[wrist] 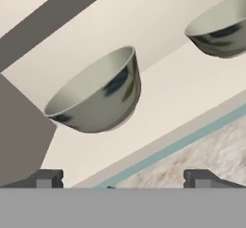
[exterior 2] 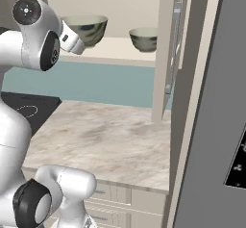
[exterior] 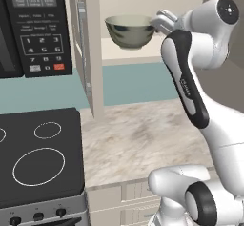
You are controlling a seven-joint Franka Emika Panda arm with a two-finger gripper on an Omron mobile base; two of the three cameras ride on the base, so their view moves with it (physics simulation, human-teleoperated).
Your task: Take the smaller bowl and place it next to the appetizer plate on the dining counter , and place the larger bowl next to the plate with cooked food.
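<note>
Grey-green bowls, two: larger bowl (wrist: 98,95), smaller bowl (wrist: 218,30), one shelf (wrist: 182,97)

Cabinet shelf (exterior 2: 120,51) carries larger bowl (exterior 2: 86,28), smaller bowl (exterior 2: 144,38).

This is a kitchen. A black stove (exterior: 38,158) and a microwave (exterior: 35,27) sit left of the pincer (wrist: 122,179), a marble counter (exterior: 143,139) lies below it, and bowls (wrist: 96,95) stand on a cupboard shelf (exterior 2: 120,49) just ahead.
</note>
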